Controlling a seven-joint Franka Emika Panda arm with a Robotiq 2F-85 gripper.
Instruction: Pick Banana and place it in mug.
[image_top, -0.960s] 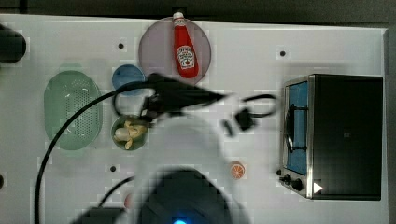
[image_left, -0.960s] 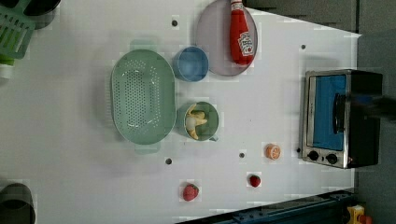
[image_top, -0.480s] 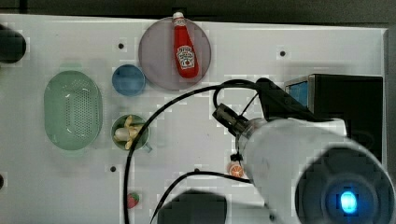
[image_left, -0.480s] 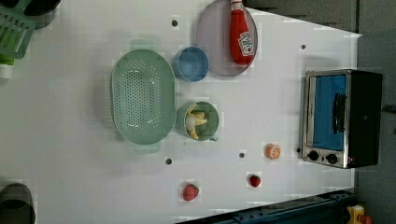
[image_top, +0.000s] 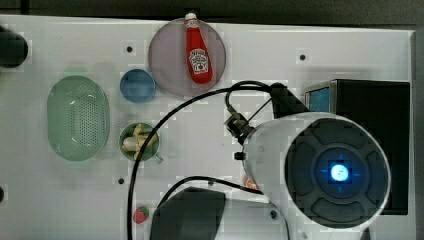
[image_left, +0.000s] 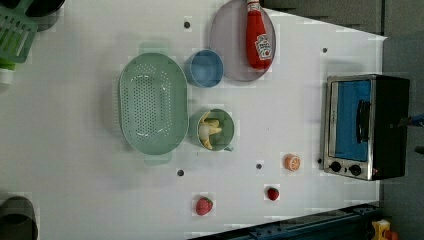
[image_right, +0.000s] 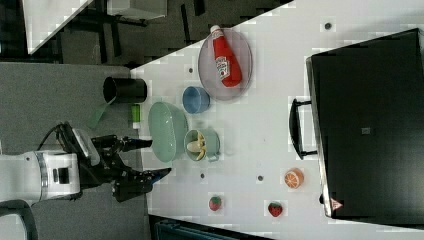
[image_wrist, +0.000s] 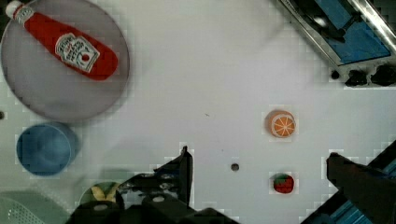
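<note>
Banana (image_left: 209, 131) inside the pale green mug (image_left: 226, 118), lying across the cup floor, pale yellow against the green wall; seen from the left view. The mug stands just beside the pale green perforated colander (image_left: 152, 102), at the colander's 3 o'clock in the left view, with the blue cup (image_left: 205, 68) at the mug's 12 o'clock.

My gripper (image_right: 147, 159) in the right view: two dark fingers spread wide apart, nothing between them, held off the table's edge. From my jaws the mug (image_right: 202, 144) with the banana (image_right: 195, 145) lies at about 2 o'clock in the right view, well apart, with the colander (image_right: 167, 131) between us.

Wrist view: my fingers (image_wrist: 173, 175) frame white table; the banana (image_wrist: 103, 191) in its mug (image_wrist: 88, 198) shows beyond one finger's outer side, not between the jaws. An orange slice (image_wrist: 281, 124) and a strawberry (image_wrist: 283, 183) lie on the table between my fingers' span, neither touched.

Top view: my arm's wrist housing (image_top: 320, 170) covers the table's 4 o'clock region; the mug (image_top: 150, 150) and banana (image_top: 135, 142) lie at its 9 o'clock, well apart. A ketchup bottle (image_top: 198, 50) rests on a grey plate (image_top: 165, 55) at the mug's 1 o'clock. A toaster oven (image_left: 367, 125) with a blue door stands at the table's 3 o'clock in the left view.
</note>
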